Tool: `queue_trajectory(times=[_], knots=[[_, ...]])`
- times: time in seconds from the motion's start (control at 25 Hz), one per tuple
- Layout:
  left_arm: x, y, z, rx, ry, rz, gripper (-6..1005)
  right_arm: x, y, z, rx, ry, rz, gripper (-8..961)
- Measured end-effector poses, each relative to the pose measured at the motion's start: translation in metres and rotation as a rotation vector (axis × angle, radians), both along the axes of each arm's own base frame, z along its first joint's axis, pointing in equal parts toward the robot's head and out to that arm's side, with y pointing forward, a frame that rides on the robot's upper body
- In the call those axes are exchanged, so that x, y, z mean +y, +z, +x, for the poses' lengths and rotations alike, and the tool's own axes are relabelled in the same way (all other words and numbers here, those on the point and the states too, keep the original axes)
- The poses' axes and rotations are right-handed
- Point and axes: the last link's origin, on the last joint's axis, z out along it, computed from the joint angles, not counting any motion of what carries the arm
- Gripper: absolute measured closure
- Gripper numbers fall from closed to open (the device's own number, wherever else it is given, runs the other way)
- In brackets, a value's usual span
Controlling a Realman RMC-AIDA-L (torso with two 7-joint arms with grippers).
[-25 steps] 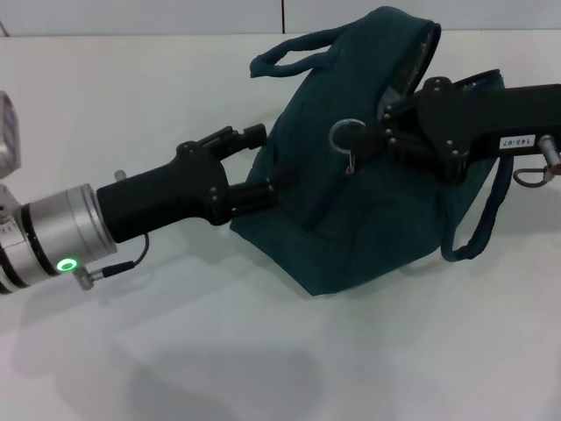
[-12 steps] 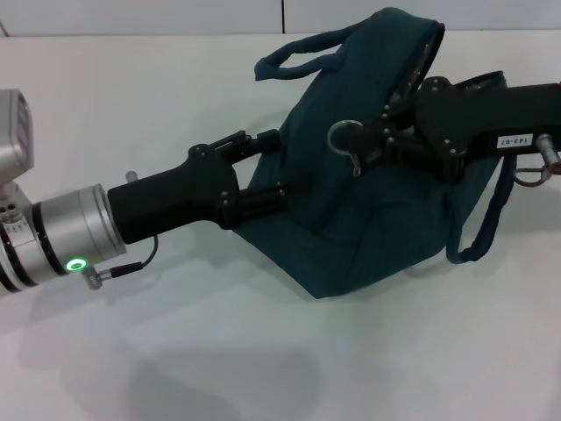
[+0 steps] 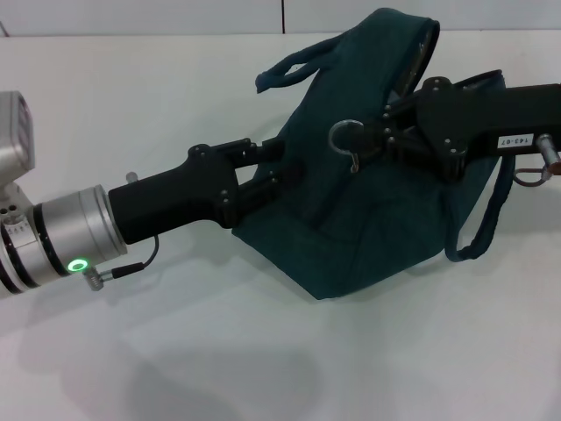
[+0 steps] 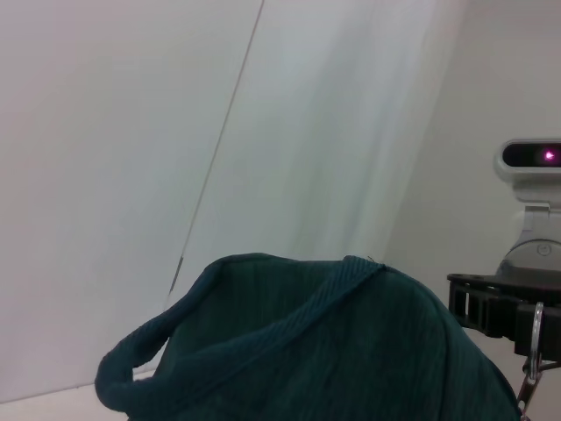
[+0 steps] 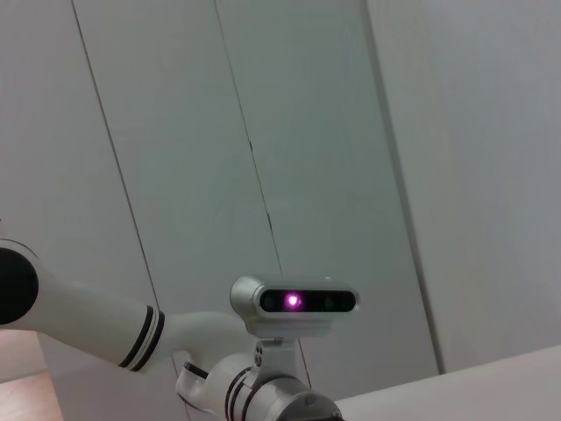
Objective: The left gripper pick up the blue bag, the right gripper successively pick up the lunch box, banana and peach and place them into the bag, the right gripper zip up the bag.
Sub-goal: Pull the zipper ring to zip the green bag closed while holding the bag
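Observation:
The blue bag lies slumped on the white table, its top handle at the far left. My left gripper is open, its two fingers spread against the bag's left side. My right gripper is shut on the zipper pull with its metal ring, near the bag's top. The left wrist view shows the bag, the right gripper and the ring. The lunch box, banana and peach are out of view.
A loose strap of the bag hangs at its right side under my right arm. The right wrist view shows the wall, my left arm with its wrist camera and a bit of the table.
My left gripper has begun to close, its fingers still at the bag's side. The bag's handle has shifted slightly. The right gripper has kept its place on the zipper pull.

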Motion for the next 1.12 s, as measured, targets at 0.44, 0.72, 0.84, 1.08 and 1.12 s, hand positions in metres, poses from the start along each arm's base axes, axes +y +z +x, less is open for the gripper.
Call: queue_trajectory(times=[0.44, 0.72, 0.84, 1.08, 1.12], knots=[[-0.004, -0.003, -0.001, -0.011, 0.000, -0.001, 707, 0.000, -0.001, 0.002, 0.009, -0.015, 0.000, 948], [-0.008, -0.008, -0.004, -0.020, 0.021, -0.029, 788, -0.001, 0.004, 0.008, 0.059, -0.057, 0.008, 948], [-0.009, -0.009, -0.004, -0.020, 0.024, -0.033, 810, -0.003, 0.008, 0.012, 0.076, -0.077, 0.013, 948], [-0.010, -0.010, -0.005, -0.017, 0.023, -0.038, 859, -0.005, 0.016, 0.020, 0.119, -0.111, 0.037, 948], [-0.011, -0.011, -0.005, -0.015, 0.021, -0.042, 868, -0.004, 0.018, 0.020, 0.124, -0.115, 0.042, 948]])
